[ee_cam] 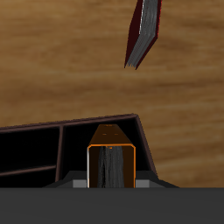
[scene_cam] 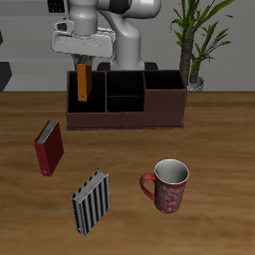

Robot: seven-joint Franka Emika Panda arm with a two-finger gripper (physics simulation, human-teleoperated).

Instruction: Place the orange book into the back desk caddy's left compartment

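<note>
My gripper (scene_cam: pixel 84 66) is shut on the top of the orange book (scene_cam: pixel 84 84), which hangs upright. The book's lower end sits over the left compartment (scene_cam: pixel 82 104), the low-fronted end section of the dark brown-maroon back desk caddy (scene_cam: pixel 149 112). How deep the book reaches into it I cannot tell. In the wrist view the orange book (ee_cam: pixel 110 159) shows edge-on with dark grey pages between my grey fingers (ee_cam: pixel 81 185), and the caddy's rim (ee_cam: pixel 52 128) and dark sections lie just beyond it.
A dark red book (scene_cam: pixel 49 146) lies on the table in front of the caddy, also seen as the red book (ee_cam: pixel 144 35). A black-and-white striped book (scene_cam: pixel 92 202) and a red mug (scene_cam: pixel 166 185) are nearer the front edge. A potted plant (scene_cam: pixel 195 45) stands behind the caddy.
</note>
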